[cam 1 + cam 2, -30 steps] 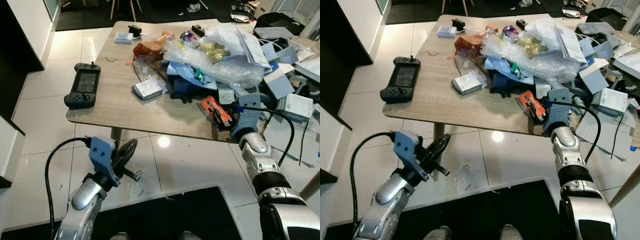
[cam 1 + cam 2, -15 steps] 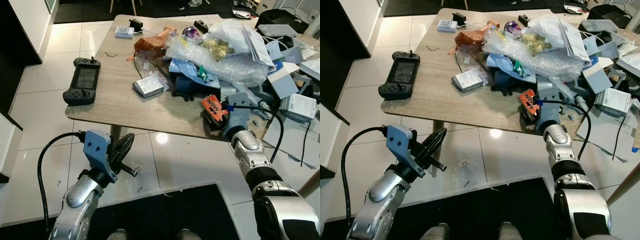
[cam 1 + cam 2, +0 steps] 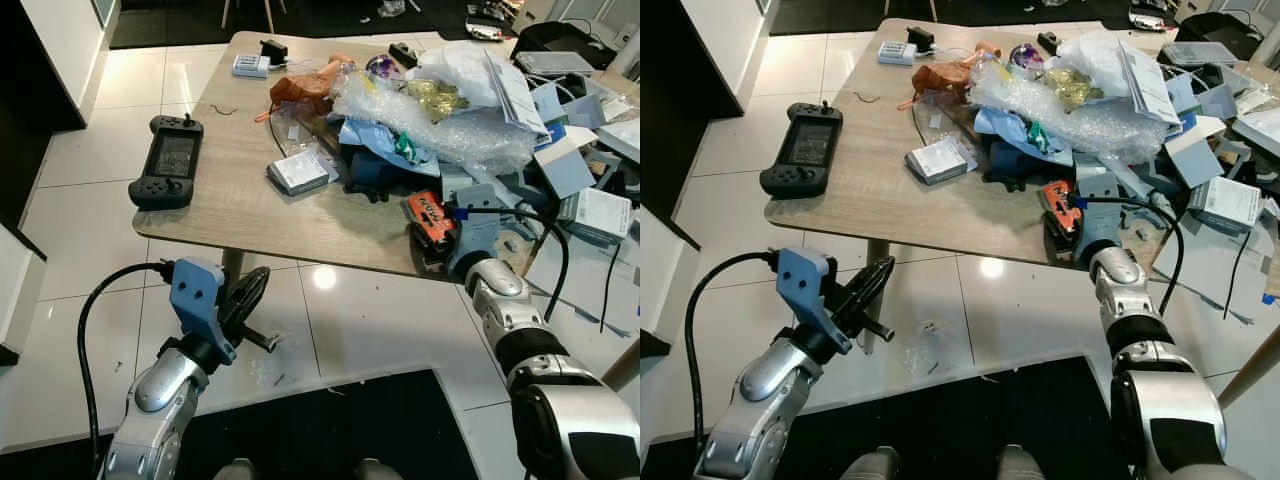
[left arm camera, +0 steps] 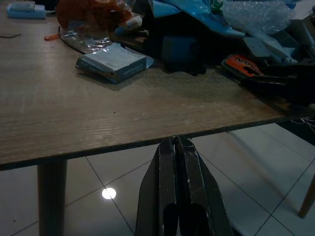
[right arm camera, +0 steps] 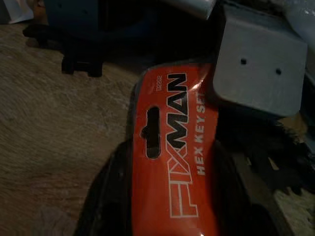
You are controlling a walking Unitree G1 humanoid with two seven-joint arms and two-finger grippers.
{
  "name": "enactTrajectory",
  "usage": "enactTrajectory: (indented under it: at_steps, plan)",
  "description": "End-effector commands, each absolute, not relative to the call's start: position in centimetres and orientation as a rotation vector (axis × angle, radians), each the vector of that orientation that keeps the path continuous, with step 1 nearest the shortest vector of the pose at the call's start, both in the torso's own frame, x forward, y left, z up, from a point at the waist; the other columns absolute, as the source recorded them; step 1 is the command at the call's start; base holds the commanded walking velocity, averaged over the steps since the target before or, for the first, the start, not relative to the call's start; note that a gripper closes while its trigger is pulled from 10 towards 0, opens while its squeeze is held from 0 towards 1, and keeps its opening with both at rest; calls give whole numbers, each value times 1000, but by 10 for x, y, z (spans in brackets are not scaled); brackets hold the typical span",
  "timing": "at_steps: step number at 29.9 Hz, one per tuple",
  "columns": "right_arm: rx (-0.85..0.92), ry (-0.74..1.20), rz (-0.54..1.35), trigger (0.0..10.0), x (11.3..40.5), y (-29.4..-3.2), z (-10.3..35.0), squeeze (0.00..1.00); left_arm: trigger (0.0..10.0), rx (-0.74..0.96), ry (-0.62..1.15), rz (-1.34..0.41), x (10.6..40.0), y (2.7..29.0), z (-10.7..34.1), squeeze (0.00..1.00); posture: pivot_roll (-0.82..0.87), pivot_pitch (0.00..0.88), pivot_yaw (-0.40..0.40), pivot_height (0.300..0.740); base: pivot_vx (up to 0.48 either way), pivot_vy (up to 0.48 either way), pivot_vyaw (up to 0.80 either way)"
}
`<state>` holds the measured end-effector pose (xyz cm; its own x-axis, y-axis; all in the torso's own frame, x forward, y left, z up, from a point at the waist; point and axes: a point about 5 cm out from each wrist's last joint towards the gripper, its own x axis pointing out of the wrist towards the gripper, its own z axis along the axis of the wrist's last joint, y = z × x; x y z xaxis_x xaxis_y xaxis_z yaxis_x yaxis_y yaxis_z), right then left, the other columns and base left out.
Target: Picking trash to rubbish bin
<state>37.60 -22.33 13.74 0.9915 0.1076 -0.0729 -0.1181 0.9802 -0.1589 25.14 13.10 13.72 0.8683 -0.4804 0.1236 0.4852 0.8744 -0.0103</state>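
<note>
An orange hex key set pack (image 3: 424, 213) lies at the front right edge of the wooden table (image 3: 230, 200), before a heap of bubble wrap (image 3: 440, 125), blue plastic and paper. My right gripper (image 3: 440, 233) reaches over that edge. In the right wrist view its black fingers (image 5: 106, 196) press on both long sides of the orange pack (image 5: 172, 147), so it is shut on it. My left gripper (image 3: 250, 295) is held level in front of the table's front edge over the tiled floor. Its fingers (image 4: 178, 162) are shut with nothing between them.
A black handheld game console (image 3: 166, 170) lies at the table's left. A small grey box (image 3: 298, 172) sits mid-table. Boxes and papers (image 3: 590, 205) crowd the right side. The table leg (image 3: 232, 265) stands near my left gripper. A black mat (image 3: 380, 420) covers the floor near my feet.
My right gripper has pushed forward onto the orange pack, which now sits between its fingers. The head view shifted slightly. The left arm barely moved.
</note>
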Motion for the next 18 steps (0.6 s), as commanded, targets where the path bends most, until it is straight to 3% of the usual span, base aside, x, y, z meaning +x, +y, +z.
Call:
enactTrajectory:
  at_steps: [1,11,18]
  plan:
    - [-144,170,74,0,366,-233,114,0,10000,-28,-94,-508,251,130,133,0,88,173,-36,740,0,0,0]
    - [-128,123,67,0,370,-235,124,0,10000,-27,-99,-484,258,130,132,0,75,139,-42,740,0,0,0]
    - [-73,-25,186,0,377,-211,148,0,10000,-36,-117,-465,263,134,135,0,57,108,-45,740,0,0,0]
